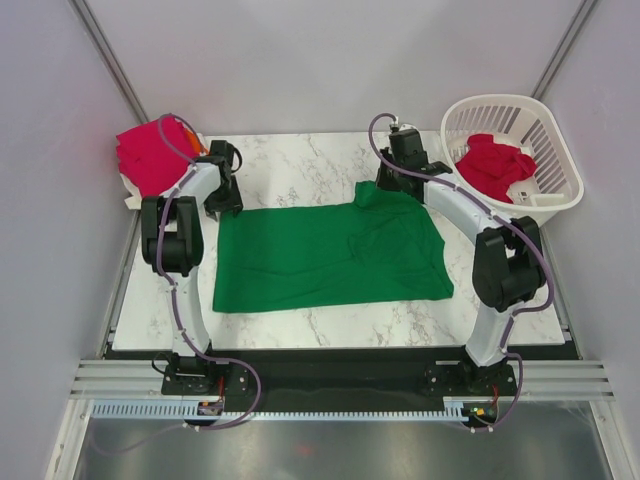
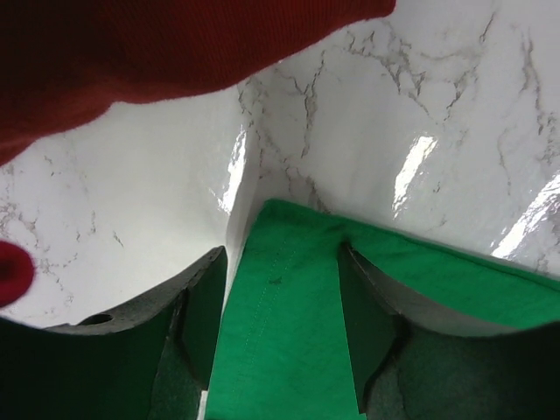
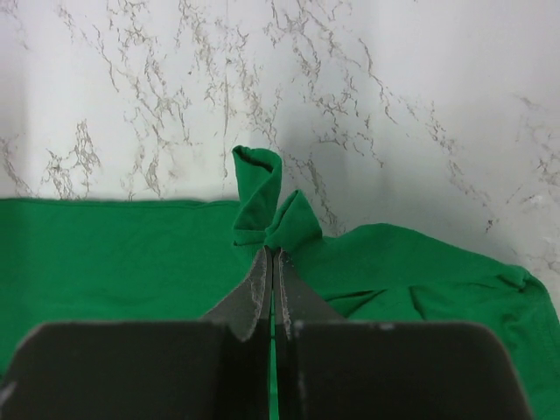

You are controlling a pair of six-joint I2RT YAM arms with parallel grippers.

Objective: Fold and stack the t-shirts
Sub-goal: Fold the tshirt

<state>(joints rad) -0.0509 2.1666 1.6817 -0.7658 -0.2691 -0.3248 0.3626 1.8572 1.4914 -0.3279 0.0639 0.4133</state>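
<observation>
In the left wrist view the left gripper point(image 2: 280, 262) shows only its spread fingers point(image 2: 201, 306), cut off by the bottom edge, as is the green t-shirt point(image 2: 280, 350) lying between them; from above their tips show at the t-shirt's corner. Dark red cloth point(image 2: 131, 52) runs off the top and left edges, and a blurred red patch point(image 2: 10, 271) at the left edge cannot be identified. The right gripper point(image 3: 272, 262) pinches a green fold whose clamped part is hidden. Under the magenta-pink t-shirt point(image 1: 150, 155) an orange sliver point(image 1: 196, 143) and some white show, and the red t-shirt point(image 1: 492, 165) bunched in the basket point(image 1: 500, 101) is too small to tell sleeves from body
</observation>
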